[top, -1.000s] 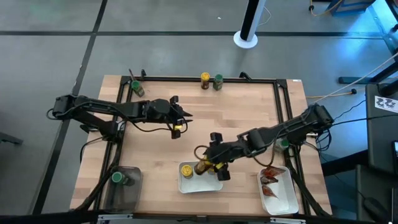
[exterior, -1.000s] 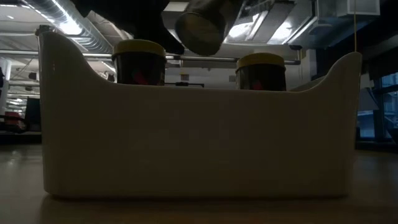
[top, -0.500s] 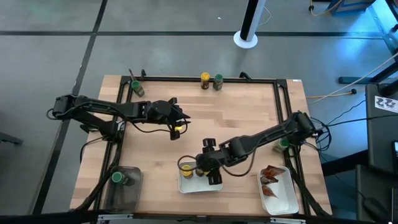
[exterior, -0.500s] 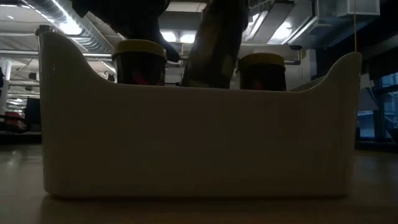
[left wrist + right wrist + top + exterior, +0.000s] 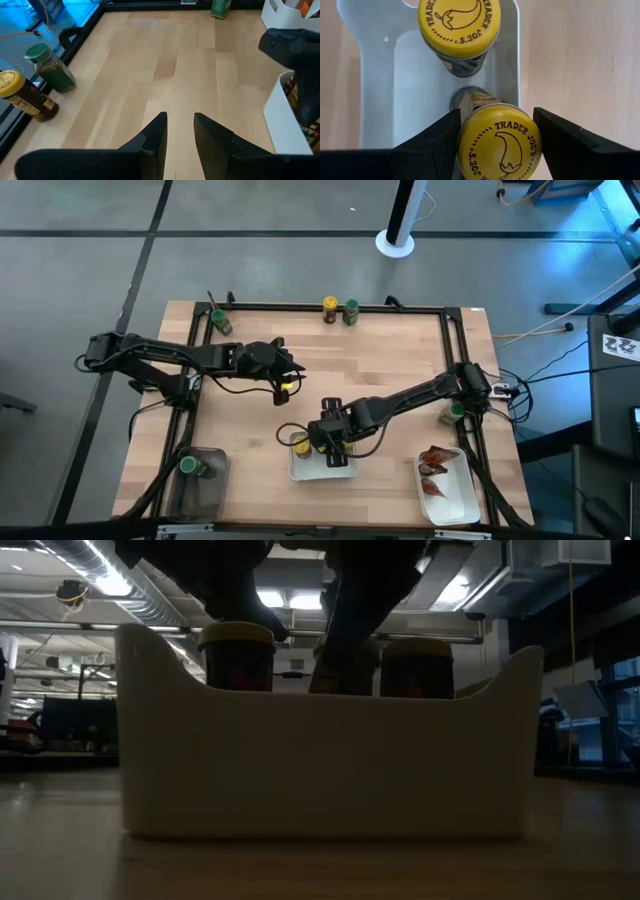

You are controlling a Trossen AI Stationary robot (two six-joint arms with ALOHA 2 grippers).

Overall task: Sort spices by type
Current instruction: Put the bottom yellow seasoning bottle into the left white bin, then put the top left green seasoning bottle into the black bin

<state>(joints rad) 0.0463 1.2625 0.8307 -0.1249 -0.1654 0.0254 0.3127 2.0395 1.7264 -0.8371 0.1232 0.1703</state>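
My right gripper [image 5: 330, 442] [image 5: 496, 114] is down in the near white tray [image 5: 345, 473], shut on a yellow-capped jar [image 5: 499, 144]. Another yellow-capped jar [image 5: 459, 25] [image 5: 300, 447] stands in the same tray. In the low view the held jar [image 5: 345, 665] sits between two yellow-capped jars [image 5: 237, 655] [image 5: 418, 665]. My left gripper [image 5: 292, 372] [image 5: 179, 127] hovers left of the table's middle, narrowly open, with nothing between its fingers. A yellow-capped jar [image 5: 284, 388] shows well away from it. Red-orange packets [image 5: 434, 463] lie in the right white tray [image 5: 458, 498]. My right gripper holds the jar at its yellow cap [image 5: 470, 135], pinched between the two fingers, one on each side. The fingers come from above, pointing down. The jar is upright inside the tray. The tray wall hides whether its bottom rests on the floor.
A yellow-capped jar [image 5: 330, 306] and a green-capped jar [image 5: 351, 310] stand at the far edge. More green-capped jars stand at the far left corner [image 5: 218, 321], at the right edge [image 5: 452, 412], and in the dark bin [image 5: 197, 480]. Bare wood lies between the arms.
My right gripper has moved toward the table's left and down into the tray. Its jar has gone from tilted above the tray to upright between the other jars. The tray has slid a little away from the low camera.
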